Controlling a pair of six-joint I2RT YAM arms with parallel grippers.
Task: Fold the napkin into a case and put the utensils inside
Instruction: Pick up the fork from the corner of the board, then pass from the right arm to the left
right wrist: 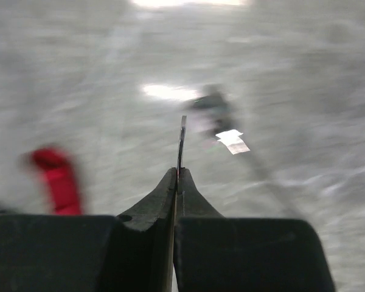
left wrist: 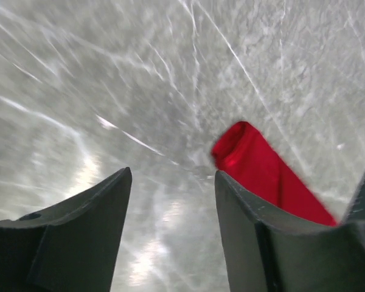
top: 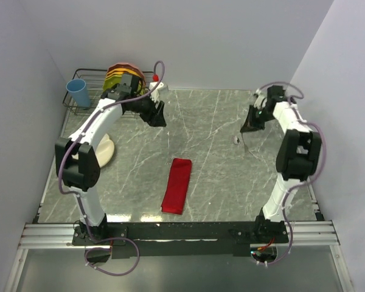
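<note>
Showing, left to right: left gripper, fingers apart and empty, held above the table near its far edge, left of centre, arm stretched forward; napkin, a narrow folded strip mid-table toward the near edge, likely light, soft and slippery, best pinched at an end corner; right gripper, near the far right corner, fingers clamped on a thin, stiff metal utensil, fork or spoon unclear.

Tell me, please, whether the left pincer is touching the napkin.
Apart. The top view shows bare table between the left pincer and the napkin.
</note>
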